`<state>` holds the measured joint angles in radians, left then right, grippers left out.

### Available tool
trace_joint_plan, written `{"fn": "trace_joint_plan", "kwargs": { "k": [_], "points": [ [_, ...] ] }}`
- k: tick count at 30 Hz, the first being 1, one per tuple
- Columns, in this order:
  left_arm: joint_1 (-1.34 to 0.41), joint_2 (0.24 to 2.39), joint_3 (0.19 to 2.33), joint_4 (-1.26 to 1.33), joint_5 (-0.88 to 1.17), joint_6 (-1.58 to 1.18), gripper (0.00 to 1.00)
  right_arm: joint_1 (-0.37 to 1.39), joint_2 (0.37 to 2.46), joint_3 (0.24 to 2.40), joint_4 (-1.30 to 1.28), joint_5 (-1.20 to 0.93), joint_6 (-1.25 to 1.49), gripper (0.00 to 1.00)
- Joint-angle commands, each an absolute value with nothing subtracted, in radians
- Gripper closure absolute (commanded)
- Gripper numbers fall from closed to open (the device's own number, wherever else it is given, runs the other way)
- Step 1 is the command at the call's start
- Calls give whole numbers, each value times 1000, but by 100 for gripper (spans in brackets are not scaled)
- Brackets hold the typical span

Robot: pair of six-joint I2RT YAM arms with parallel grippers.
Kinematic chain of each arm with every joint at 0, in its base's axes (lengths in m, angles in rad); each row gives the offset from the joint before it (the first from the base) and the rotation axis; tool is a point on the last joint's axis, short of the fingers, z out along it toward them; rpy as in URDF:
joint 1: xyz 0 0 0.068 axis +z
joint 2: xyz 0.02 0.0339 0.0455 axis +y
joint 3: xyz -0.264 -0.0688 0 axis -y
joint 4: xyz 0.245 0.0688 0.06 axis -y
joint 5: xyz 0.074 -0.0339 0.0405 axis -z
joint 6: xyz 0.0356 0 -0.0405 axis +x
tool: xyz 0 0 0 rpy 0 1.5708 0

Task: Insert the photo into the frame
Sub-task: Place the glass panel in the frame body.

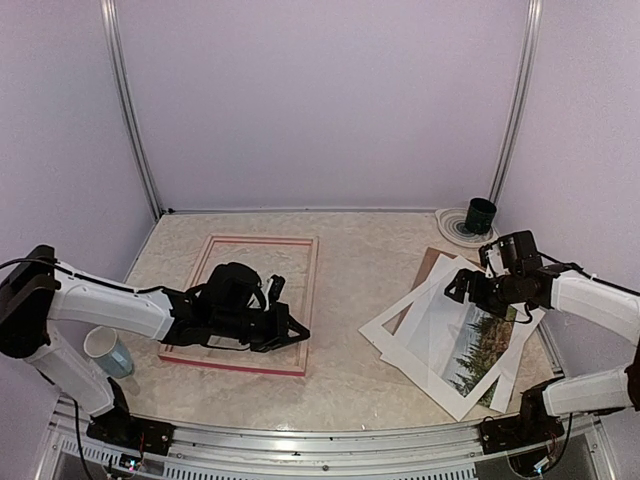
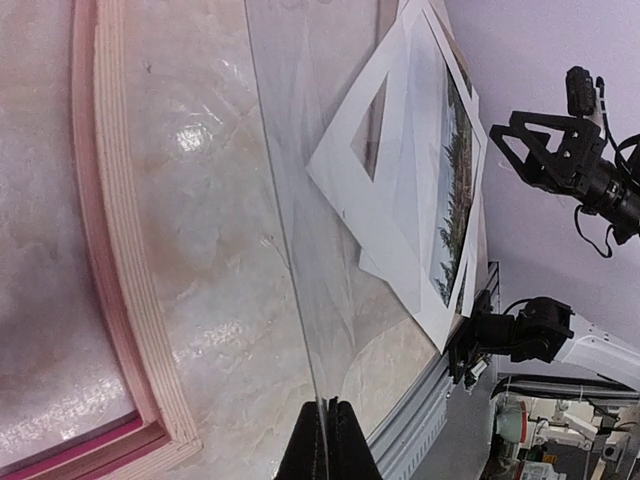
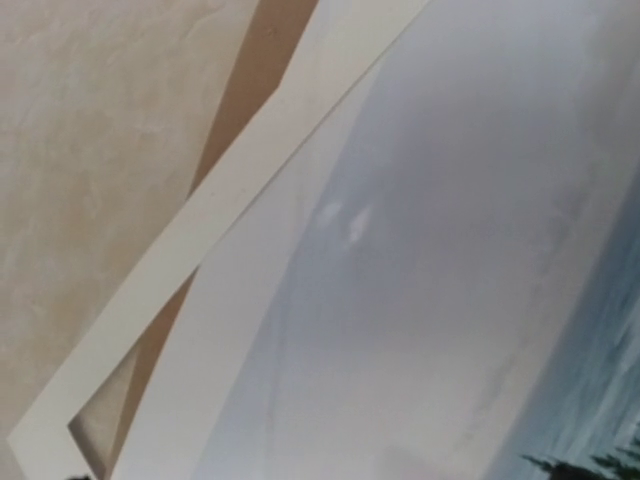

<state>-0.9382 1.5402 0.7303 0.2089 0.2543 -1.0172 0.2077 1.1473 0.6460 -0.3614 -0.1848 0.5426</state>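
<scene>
Pink-red frame [image 1: 312, 290] lies left on the bench [image 1: 350, 250], my left fingers [image 2: 305, 445] pinched tight on a clear pane [image 2: 330, 250] — right fingers [image 1: 460, 288] spread wide, empty, above the photo [image 1: 476, 345], best lifted by a free corner among the mats [image 1: 392, 328].

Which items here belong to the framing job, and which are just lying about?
Job: frame, photo, white mat, brown backing board, clear pane in left pincer.
Lying about: pale cup, dark cup on its round coaster.
</scene>
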Motion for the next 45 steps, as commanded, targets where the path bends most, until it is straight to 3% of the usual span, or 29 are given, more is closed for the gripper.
{"fn": "trace_joint_plan", "kwargs": {
  "k": [1, 25, 45],
  "points": [
    [-919, 1450, 678, 171, 179, -1013, 100, 225, 1165, 671, -317, -211, 552, 1],
    [-799, 1180, 447, 17, 129, -1008, 100, 467, 1497, 894, -223, -198, 613, 1],
    [-645, 1145, 375, -79, 109, -897, 97, 582, 1766, 1128, -166, -302, 654, 1]
  ]
}}
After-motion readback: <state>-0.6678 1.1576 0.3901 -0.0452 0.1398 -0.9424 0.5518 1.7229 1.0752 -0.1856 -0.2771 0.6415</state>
